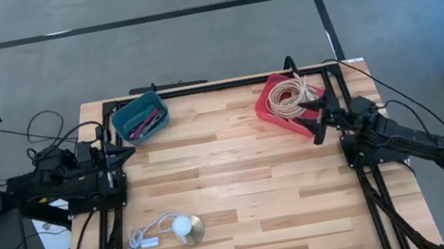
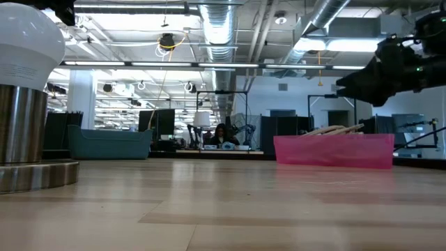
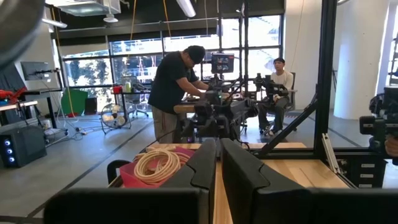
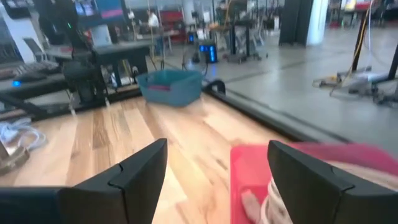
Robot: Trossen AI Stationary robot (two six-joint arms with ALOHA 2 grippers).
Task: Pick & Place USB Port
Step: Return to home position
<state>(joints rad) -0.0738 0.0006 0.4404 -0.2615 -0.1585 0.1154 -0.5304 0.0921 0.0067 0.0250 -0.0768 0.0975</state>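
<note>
Underfoot, grey concrete floor crossed by dark lines (image 1: 190, 39); overhead, exposed silver ventilation ducts (image 2: 221, 24). Beyond, tall dark-framed windows (image 3: 134, 65), thick white round column (image 3: 357, 59), person bent over a workbench (image 3: 171, 81), another person seated (image 3: 278, 84).

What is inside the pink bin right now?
A coil of pale cable fills much of the pink bin. The floor beneath the coil is covered, so anything under it cannot be seen. The right gripper hangs open at the bin's edge.
</note>
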